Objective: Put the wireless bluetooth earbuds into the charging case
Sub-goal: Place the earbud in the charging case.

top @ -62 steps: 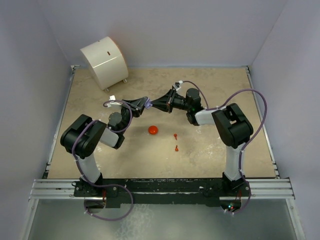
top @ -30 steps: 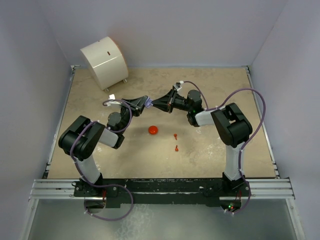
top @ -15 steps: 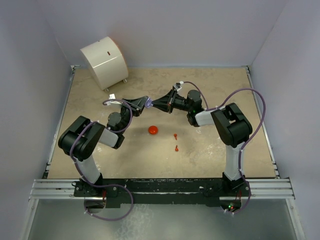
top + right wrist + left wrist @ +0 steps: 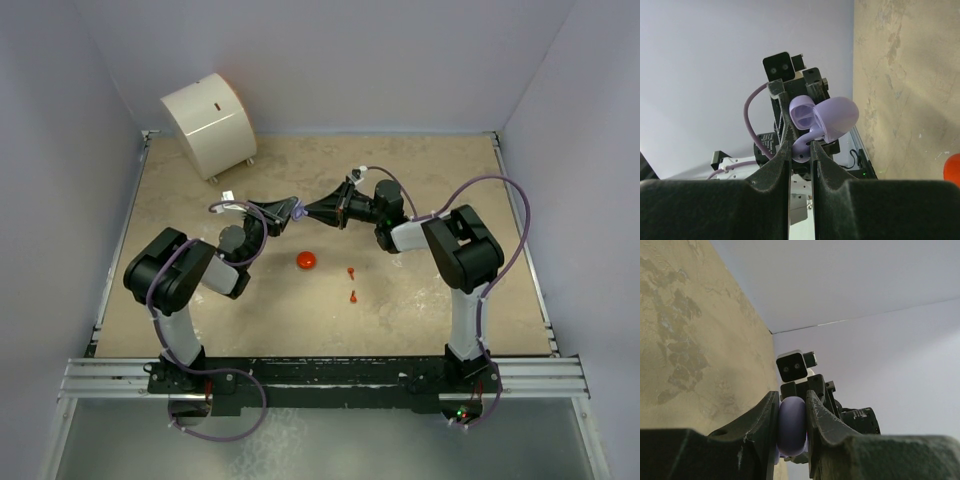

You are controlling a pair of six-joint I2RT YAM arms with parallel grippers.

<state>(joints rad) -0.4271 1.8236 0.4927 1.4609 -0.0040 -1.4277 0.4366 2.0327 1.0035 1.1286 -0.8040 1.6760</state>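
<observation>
Black fingers of the right gripper [image 4: 799, 152] stand narrow, pinching what appears to be the stem of a lilac earbud [image 4: 806, 139], whose head meets the open lilac charging case [image 4: 832, 116] at 12 o'clock from the fingertips. Opposite, the left gripper [image 4: 791, 402] is clamped across the round sides of that case. In the overhead view both tools meet above the table [image 4: 440, 190], at 12 o'clock from a red-orange round case [image 4: 306, 260]. One red-orange earbud [image 4: 351, 271] lies at 3 o'clock from it, another [image 4: 354, 295] at 4 o'clock. To seat the bud well, hold the case rigid, align the stem with its socket, press slowly along the socket axis, and release only once the bud sits flush. Whether a second lilac bud is already seated cannot be told.
</observation>
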